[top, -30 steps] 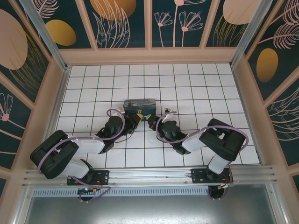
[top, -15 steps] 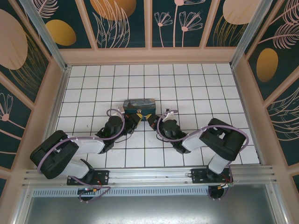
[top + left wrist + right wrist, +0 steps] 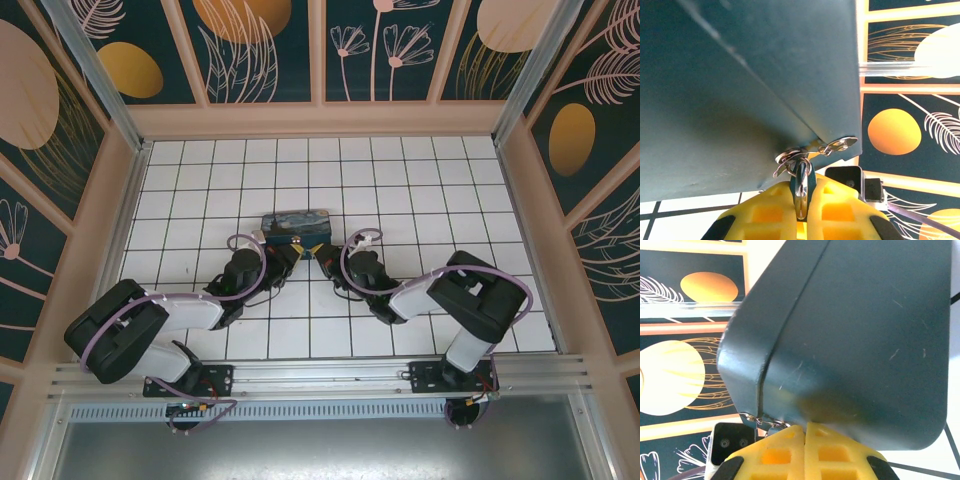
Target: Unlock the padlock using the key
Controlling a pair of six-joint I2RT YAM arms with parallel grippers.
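Observation:
A dark blue painted box [image 3: 295, 222] lies mid-table, and both grippers meet at its near side. My left gripper [image 3: 293, 250] [image 3: 802, 184] is shut on a thin silvery piece with dark blue sides, which I take for the padlock [image 3: 802, 192]. Its shackle loops from its top just under the box [image 3: 740, 75]. A small metal hasp [image 3: 840, 145] sticks out at the box seam. My right gripper [image 3: 322, 252] [image 3: 805, 426] is shut, its tips against the box [image 3: 855, 340], with small silvery fittings [image 3: 757, 419] just left of them. The padlock's body shows between my left fingers.
The white tiled floor [image 3: 420, 190] stretches around the box, enclosed by patterned walls [image 3: 265, 50]. Both arms reach inward from the near rail [image 3: 320, 375]. The other arm's black camera block [image 3: 847, 176] sits close beside my left fingers.
The right wrist has edged a little forward toward the box, and the box has shifted slightly. The left arm has barely moved; both grippers stayed shut.

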